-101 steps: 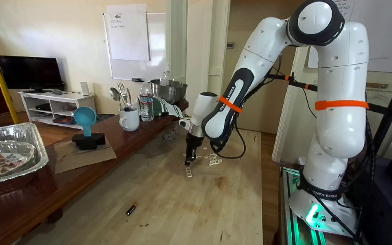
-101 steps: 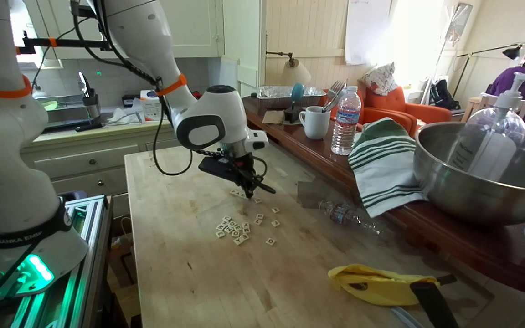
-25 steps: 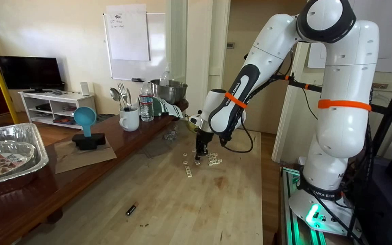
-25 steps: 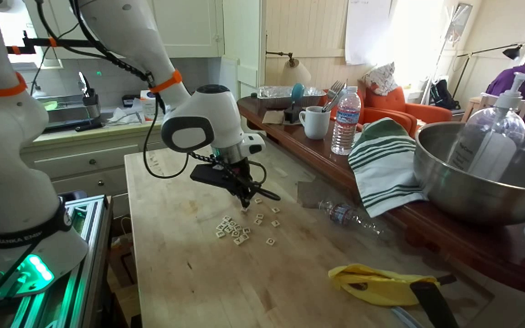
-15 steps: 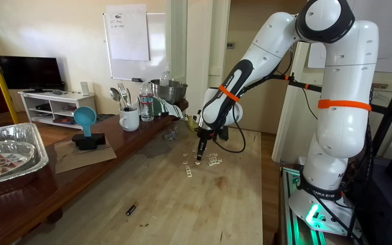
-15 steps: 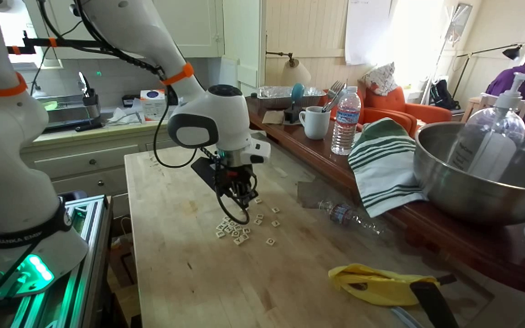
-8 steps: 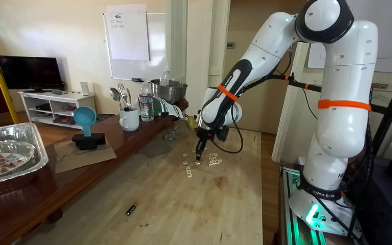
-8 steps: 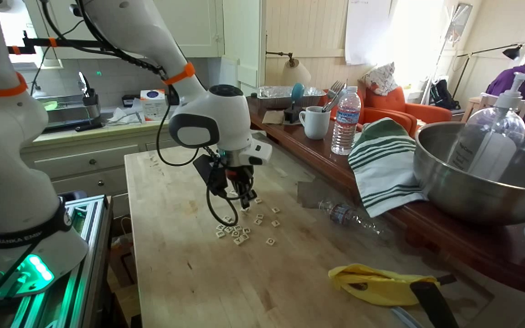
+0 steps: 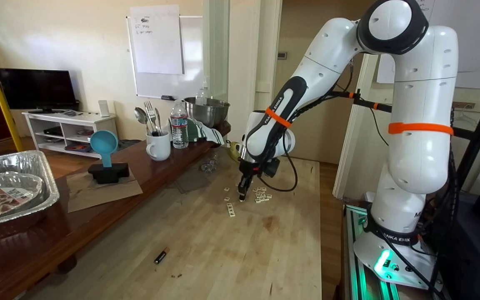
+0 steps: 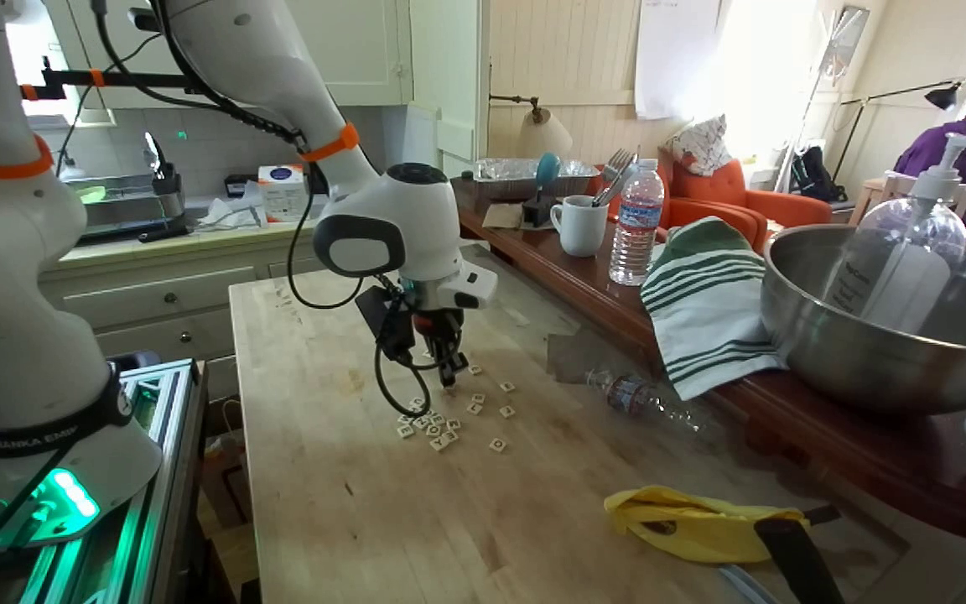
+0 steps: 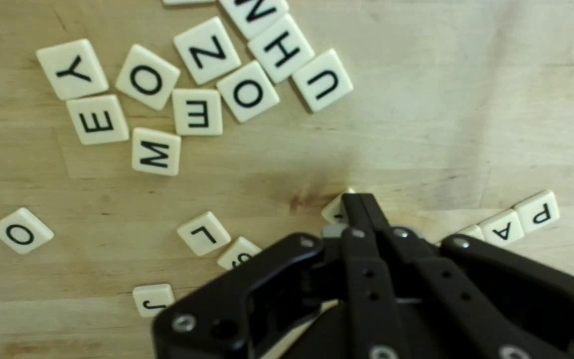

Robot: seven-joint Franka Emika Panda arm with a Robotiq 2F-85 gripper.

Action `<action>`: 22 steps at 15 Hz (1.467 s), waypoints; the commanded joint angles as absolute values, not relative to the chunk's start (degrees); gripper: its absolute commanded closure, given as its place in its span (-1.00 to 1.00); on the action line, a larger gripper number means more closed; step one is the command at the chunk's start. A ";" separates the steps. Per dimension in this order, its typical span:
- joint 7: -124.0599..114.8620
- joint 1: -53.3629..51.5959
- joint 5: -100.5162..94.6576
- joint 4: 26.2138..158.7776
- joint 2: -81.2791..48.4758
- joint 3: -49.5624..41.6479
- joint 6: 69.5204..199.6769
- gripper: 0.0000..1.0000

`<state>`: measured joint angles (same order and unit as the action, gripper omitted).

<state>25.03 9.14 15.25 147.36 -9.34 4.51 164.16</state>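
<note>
In the wrist view my gripper is shut, its two fingertips pressed together with nothing between them. Just beneath the tips lies a cream letter tile, partly covered by them; I cannot tell whether they touch it. In both exterior views the gripper points down close to the wooden tabletop. To the right in the wrist view runs a short row of tiles with a P tile and an A tile; its near end is hidden. An L tile and a partly hidden S tile lie left.
A loose heap of tiles sits near the gripper. A battery lies on the table. A crushed bottle and a yellow pouch lie beside the raised dark counter, which carries a mug and a steel bowl.
My gripper has left the row's end for a loose tile near the heap. The wrist then turned, and over the last half second the tips sank slightly. The jaws stay shut over the last second.
</note>
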 commanded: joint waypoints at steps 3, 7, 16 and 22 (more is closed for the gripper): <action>23.06 7.21 7.92 145.75 -12.38 3.06 166.02 1.00; 25.11 7.03 2.34 144.58 -13.62 3.22 166.71 1.00; 26.89 7.41 -4.02 139.63 -19.14 4.81 172.88 1.00; 28.27 8.94 -4.83 135.44 -22.30 8.43 170.95 1.00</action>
<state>26.75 7.25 -4.30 137.88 -18.05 5.52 172.00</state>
